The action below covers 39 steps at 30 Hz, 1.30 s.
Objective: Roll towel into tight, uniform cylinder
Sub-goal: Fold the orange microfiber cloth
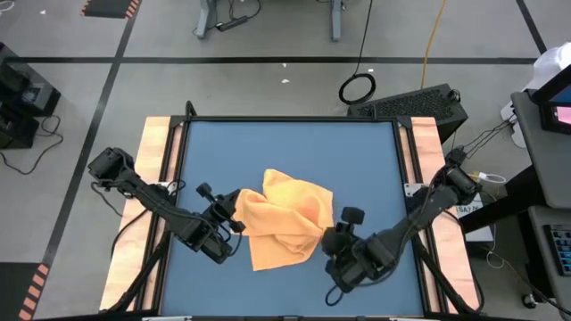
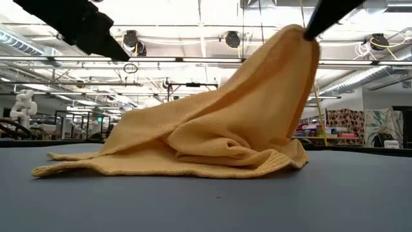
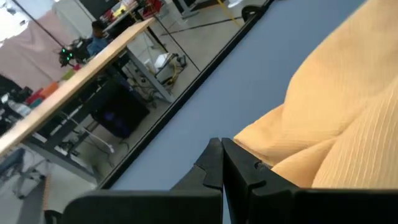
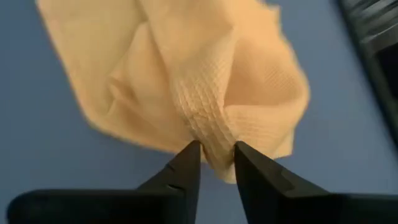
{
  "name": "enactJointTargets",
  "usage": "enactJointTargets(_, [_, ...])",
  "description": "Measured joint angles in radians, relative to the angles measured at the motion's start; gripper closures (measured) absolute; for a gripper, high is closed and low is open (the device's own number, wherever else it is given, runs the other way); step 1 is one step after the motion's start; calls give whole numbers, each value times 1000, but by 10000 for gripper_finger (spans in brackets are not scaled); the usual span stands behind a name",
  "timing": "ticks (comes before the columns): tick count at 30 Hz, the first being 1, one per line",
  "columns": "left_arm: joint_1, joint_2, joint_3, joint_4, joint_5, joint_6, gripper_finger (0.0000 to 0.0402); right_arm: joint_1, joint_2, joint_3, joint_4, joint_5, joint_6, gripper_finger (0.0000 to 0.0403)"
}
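One towel (image 1: 285, 217), orange-yellow and unpatterned, lay crumpled near the middle of the blue bench (image 1: 285, 147), somewhat toward its front edge. It was not rolled: the cloth sat in loose folds, with a flat flap spread on the bench surface and the rest bunched above it.

The right tool (image 4: 217, 151) was positioned at the towel's right-hand side in the overhead view. In the right wrist view its two dark fingers (image 4: 186, 168) stood slightly apart with a ridge of the cloth pinched between the tips. The low view showed that part of the towel (image 2: 212, 129) drawn up into a peak at a dark fingertip (image 2: 312, 29), while the lower folds rested on the bench.

The left tool (image 3: 222, 163) was at the towel's left edge in the overhead view (image 1: 234, 223). Its fingers were closed together, tip against tip. In the left wrist view the closed tips sat just beside the cloth's near edge, well above the bench; nothing was seen gripped between them, and whether they touched the fabric could not be determined.

Wooden side rails (image 1: 159, 152) flanked the blue surface on both sides.
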Motion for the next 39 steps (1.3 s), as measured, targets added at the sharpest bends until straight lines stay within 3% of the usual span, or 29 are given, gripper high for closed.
enactJointTargets(2, [4,0,0,93,31,83,388,11,14,0,5,87,13,298])
enactJointTargets(5, [4,0,0,353,104,331,353,5,24,0,6,185,13,294])
enactJointTargets(9, [3,24,1,782,245,685,293,-40,24,0,11,209,-17,301])
enactJointTargets(15, [37,153,2,1259,259,1042,218,-103,24,0,99,207,-141,386])
enactJointTargets(24, [116,337,1,1558,285,1091,196,-130,24,0,369,236,-414,400])
enactJointTargets(33, [120,393,1,1759,251,1064,197,-148,24,0,436,236,-441,402])
enactJointTargets(36, [134,393,1,1750,218,1066,214,-148,24,0,465,235,-445,402])
enactJointTargets(39, [137,393,1,1739,197,1097,275,-137,23,0,477,212,-445,402])
